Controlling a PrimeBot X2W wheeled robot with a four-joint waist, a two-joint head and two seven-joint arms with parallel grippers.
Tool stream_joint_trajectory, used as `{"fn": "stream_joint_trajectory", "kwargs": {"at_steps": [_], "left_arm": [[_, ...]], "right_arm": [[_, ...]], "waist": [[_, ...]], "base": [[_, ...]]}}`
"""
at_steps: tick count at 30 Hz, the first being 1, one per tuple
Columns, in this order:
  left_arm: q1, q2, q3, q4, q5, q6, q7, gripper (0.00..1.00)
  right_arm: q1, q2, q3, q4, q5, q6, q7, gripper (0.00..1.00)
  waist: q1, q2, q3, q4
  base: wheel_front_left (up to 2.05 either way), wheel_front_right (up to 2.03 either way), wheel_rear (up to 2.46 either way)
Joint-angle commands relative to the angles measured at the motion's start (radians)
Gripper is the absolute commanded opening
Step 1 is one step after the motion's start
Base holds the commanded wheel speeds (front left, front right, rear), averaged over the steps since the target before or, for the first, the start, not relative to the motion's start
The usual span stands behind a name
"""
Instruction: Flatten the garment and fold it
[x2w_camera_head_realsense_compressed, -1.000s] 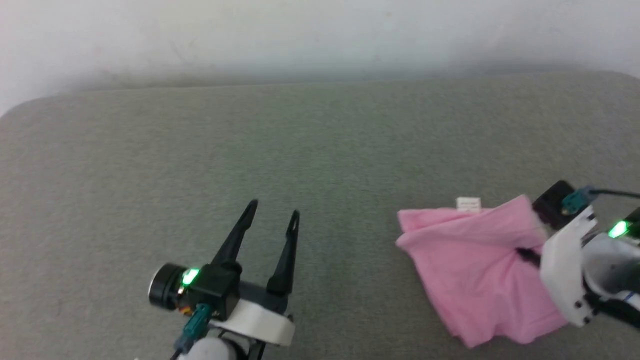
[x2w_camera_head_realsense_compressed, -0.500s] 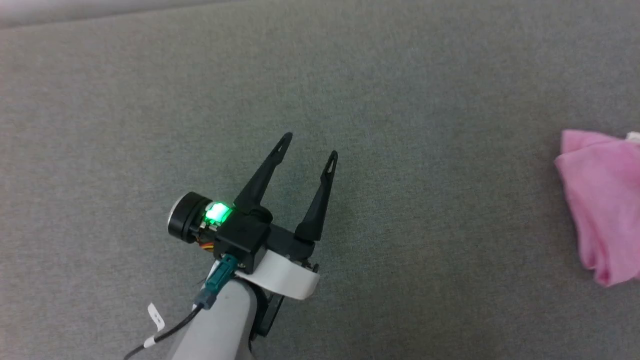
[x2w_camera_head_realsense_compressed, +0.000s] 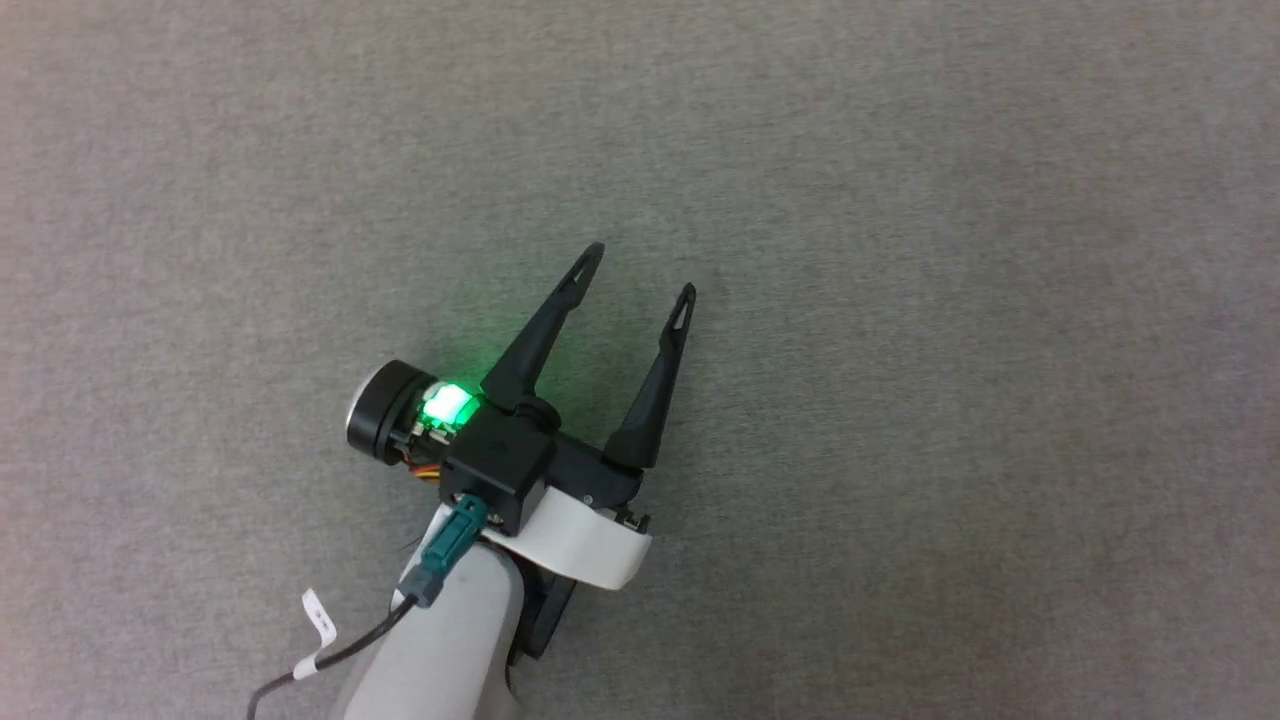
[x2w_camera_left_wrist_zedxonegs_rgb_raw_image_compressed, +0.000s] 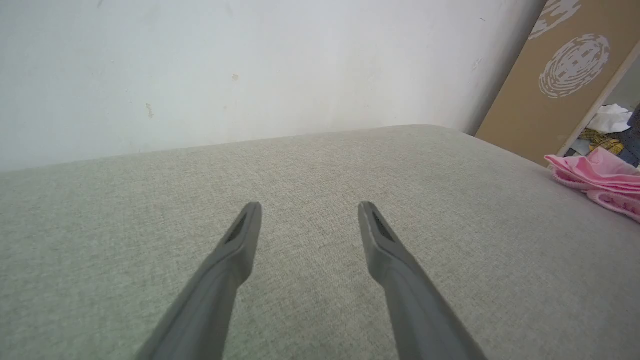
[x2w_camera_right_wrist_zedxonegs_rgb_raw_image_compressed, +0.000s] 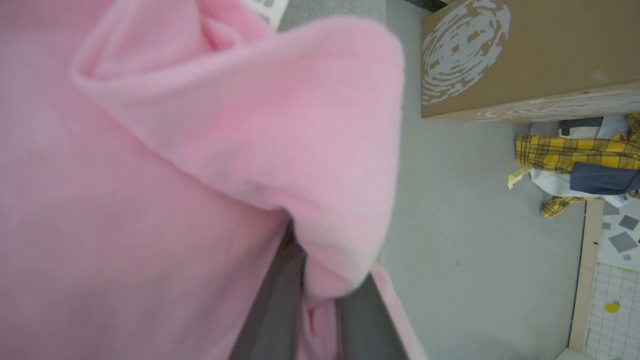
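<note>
Grey padded surface is the work area. It's bare across the middle, so there's room to spread cloth. A white wall bounds its far side.

The garment, pink, sits at the right end of the surface, well apart from the left gripper. In the left wrist view it lies bunched in layers, i.e. not flat yet & no fold made.

A brown box & a heap of plaid clothes are on the floor beyond that right edge. Prob nothing to do w/ this step.

Right gripper: jaws nearly together, pinching a thick bunch of the garment, w/ cloth draping over & around both fingers. The grip looks meant for dragging or lifting the garment toward the right edge. Can't tell if any part is off the pad.

Left gripper: jaws spread wide, holding nothing, low over bare surface, tips pointing toward the far wall, slightly right. Reads as standing by, b/c a 2nd corner needs catching to pull the piece taut.

Small white care label pokes out at the top of the right wrist view, so maybe an inner seam faces out there.
</note>
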Motion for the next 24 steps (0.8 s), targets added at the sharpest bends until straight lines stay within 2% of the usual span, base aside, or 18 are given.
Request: {"fn": "stream_joint_trajectory", "kwargs": {"at_steps": [1, 4, 5, 6, 13, 20, 24], "left_arm": [[-0.009, 0.004, 0.002, 0.003, 0.006, 0.001, -0.005, 1.00], [-0.007, 0.004, 0.003, 0.008, 0.001, 0.005, -0.005, 1.00], [-0.005, 0.003, 0.003, 0.011, -0.001, 0.006, -0.005, 1.00], [-0.003, 0.003, 0.003, 0.013, -0.004, 0.008, -0.005, 1.00], [0.044, 0.000, 0.014, 0.033, -0.028, 0.024, -0.005, 1.00], [0.136, 0.002, 0.070, 0.036, -0.049, 0.033, -0.005, 1.00], [0.187, 0.003, 0.128, 0.018, -0.072, 0.039, -0.005, 1.00]], "right_arm": [[-0.021, 0.009, 0.000, 0.009, -0.013, -0.002, -0.015, 0.00], [-0.035, 0.020, 0.010, 0.042, -0.021, -0.002, -0.022, 0.00], [-0.039, 0.020, 0.011, 0.049, -0.024, -0.002, -0.027, 0.43], [-0.043, 0.022, 0.012, 0.057, -0.026, -0.002, -0.030, 1.00], [-0.064, 0.016, 0.055, 0.047, -0.026, -0.002, -0.025, 1.00], [-0.107, 0.015, 0.116, -0.085, -0.016, -0.002, -0.033, 1.00], [-0.120, 0.042, 0.107, -0.183, -0.019, -0.002, -0.075, 1.00]], "waist": [[-0.0001, 0.0000, 0.001, 0.011], [-0.0001, 0.0000, -0.018, 0.013], [-0.0001, 0.0000, -0.026, 0.013], [-0.0001, 0.0000, -0.036, 0.012], [-0.0001, 0.0000, -0.166, -0.003], [-0.0001, 0.0000, -0.329, -0.015], [-0.0001, 0.0000, -0.409, -0.005]], "base": [[0.00, 0.00, 0.00], [0.00, 0.00, 0.00], [0.00, 0.00, 0.00], [0.00, 0.00, 0.00], [0.00, 0.00, 0.00], [0.00, 0.00, 0.00], [0.00, 0.00, 0.00]]}}
